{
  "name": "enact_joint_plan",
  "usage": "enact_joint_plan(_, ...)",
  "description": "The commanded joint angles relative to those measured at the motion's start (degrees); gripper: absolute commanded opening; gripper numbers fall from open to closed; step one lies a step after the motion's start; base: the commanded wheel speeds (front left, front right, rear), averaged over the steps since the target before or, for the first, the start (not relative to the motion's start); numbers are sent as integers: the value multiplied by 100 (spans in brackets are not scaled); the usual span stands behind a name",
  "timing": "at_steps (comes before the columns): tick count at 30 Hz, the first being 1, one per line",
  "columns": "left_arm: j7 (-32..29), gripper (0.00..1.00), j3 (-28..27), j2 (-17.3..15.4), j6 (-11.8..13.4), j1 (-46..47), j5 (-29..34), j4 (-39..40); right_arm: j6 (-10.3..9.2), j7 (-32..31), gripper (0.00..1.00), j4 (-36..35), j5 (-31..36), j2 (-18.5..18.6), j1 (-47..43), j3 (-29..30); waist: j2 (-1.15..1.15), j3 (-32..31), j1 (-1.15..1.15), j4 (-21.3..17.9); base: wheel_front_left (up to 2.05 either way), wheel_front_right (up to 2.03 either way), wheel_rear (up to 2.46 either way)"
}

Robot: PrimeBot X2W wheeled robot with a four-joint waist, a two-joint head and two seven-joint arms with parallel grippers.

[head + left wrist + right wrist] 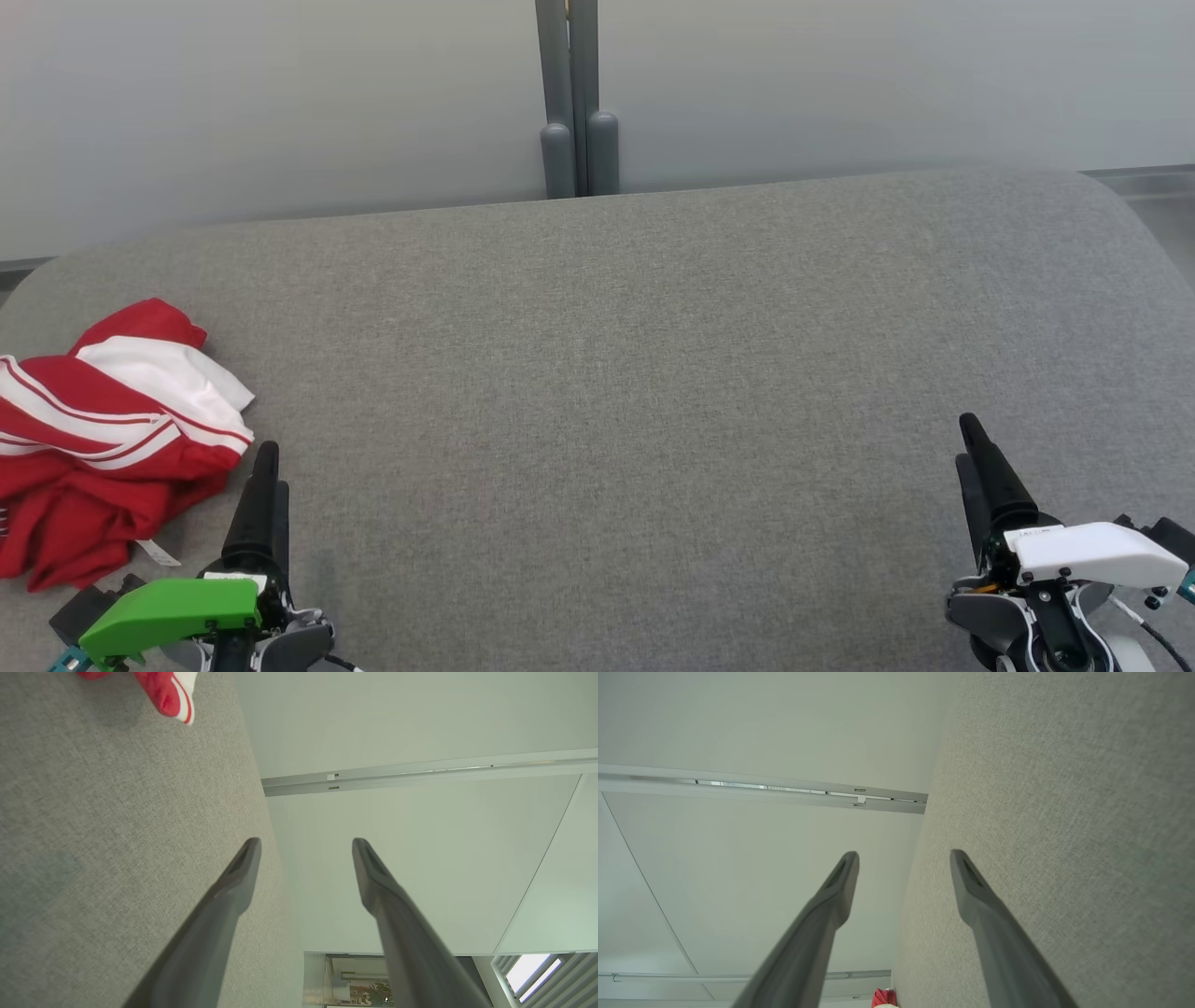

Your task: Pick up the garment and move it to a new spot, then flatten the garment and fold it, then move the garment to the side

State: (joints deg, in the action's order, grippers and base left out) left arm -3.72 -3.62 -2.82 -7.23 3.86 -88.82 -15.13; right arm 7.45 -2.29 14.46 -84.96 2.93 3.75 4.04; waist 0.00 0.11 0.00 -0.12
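Head view: grey fabric surface before pale wall; left tool, right tool released.

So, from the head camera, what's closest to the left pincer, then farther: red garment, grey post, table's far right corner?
1. Red garment, just left of the left pincer.
2. Grey post, behind the far edge, centre.
3. Table's far right corner, diagonally opposite.
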Motion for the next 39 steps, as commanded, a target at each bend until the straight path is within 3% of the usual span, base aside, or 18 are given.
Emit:
enact_joint_plan(1, 97, 100, 75, -111, -10, 56, 229, 101, 2, 100, 100, -172, 375, 74, 55, -27, 0, -4, 0, -2, 0, 0, 0)
enact_joint_plan(15, 457, 100, 648, -471, 344, 73, 1830, 24, 2, 422, 100, -505, 2635, 180, 40, -95, 0, -21, 0, -2, 0, 0, 0)
enact_joint_plan(28, 716, 100, 925, -580, 558, -101, 3048, -30, 3, 666, 100, -557, 4038, 240, -67, -191, 0, -19, 0, 22, 0, 0, 0)
enact_joint_plan(39, 927, 100, 854, -500, 524, -291, 3990, -82, 3, 863, 100, -444, 5015, 319, -134, -242, 0, -27, 0, 15, 0, 0, 0)
